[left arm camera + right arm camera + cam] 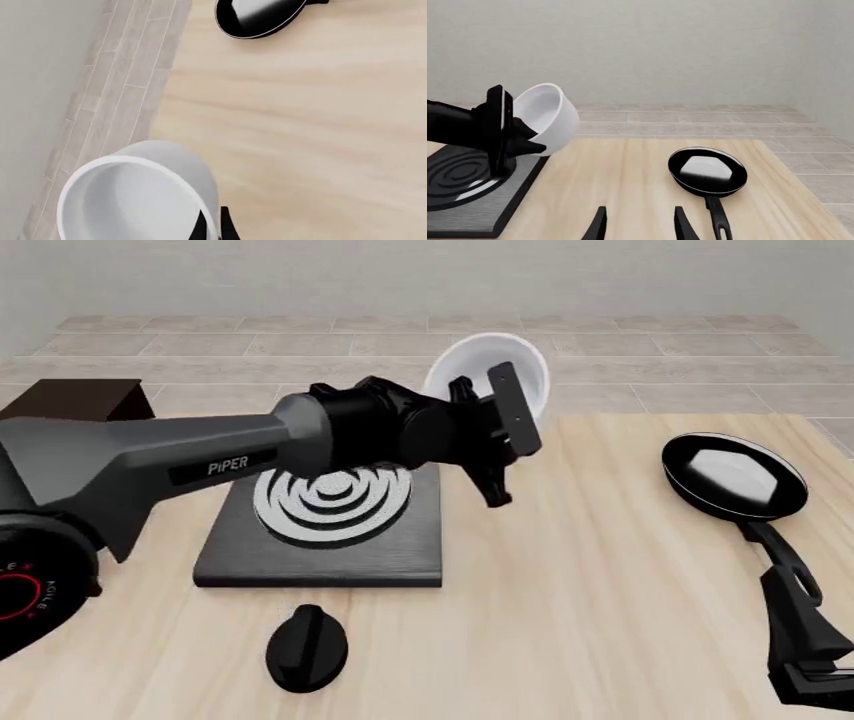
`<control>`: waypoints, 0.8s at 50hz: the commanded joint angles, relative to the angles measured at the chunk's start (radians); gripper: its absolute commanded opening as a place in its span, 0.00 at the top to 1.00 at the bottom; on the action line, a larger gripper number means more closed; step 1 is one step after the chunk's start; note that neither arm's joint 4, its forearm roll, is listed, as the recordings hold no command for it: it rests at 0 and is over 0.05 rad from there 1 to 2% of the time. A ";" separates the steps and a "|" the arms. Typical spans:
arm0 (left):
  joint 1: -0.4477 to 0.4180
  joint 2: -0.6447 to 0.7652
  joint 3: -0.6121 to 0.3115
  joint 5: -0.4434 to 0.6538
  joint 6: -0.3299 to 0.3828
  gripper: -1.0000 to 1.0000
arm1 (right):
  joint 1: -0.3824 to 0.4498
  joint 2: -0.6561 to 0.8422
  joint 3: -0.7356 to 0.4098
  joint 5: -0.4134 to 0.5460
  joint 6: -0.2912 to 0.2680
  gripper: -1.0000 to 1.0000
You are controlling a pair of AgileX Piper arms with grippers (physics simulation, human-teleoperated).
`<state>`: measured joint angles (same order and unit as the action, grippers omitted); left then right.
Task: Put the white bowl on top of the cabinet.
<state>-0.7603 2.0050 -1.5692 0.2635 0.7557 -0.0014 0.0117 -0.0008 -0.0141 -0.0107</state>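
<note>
The left gripper was clamped on the rim of the white bowl, one finger inside the wall and one outside, holding it clear of the table and tipped so its mouth faced partly sideways. In the front view the bowl hung just past the far right corner of the stove plate, at about one o'clock from it. The cabinet showed only as a dark corner at roughly nine o'clock from the bowl, well apart and mostly hidden behind the left arm.

The bowl looked stiff and glossy, so I judged it likely slippery under a thin pinch. Its thick wall gave the fingers something to bite on, yet a grip at one edge lets the body swing. A hold on the rim seemed the only sensible place. Its weight I could not tell.

The right gripper sat low near the table edge with its fingers spread apart and nothing between them, the frying pan lying ahead of it at about twelve o'clock.
</note>
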 commanded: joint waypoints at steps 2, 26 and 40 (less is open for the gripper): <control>0.089 -0.100 0.049 -0.019 0.002 1.00 | 0.000 -0.001 0.000 0.000 0.000 0.00; 0.247 -0.263 0.266 -0.098 -0.026 1.00 | 0.000 0.000 0.000 0.000 0.000 0.00; 0.371 -0.361 0.351 -0.107 -0.043 1.00 | 0.000 0.000 0.000 0.000 0.000 0.00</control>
<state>-0.4665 1.7230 -1.2722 0.1764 0.7249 -0.0014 0.0116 -0.0008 -0.0141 -0.0106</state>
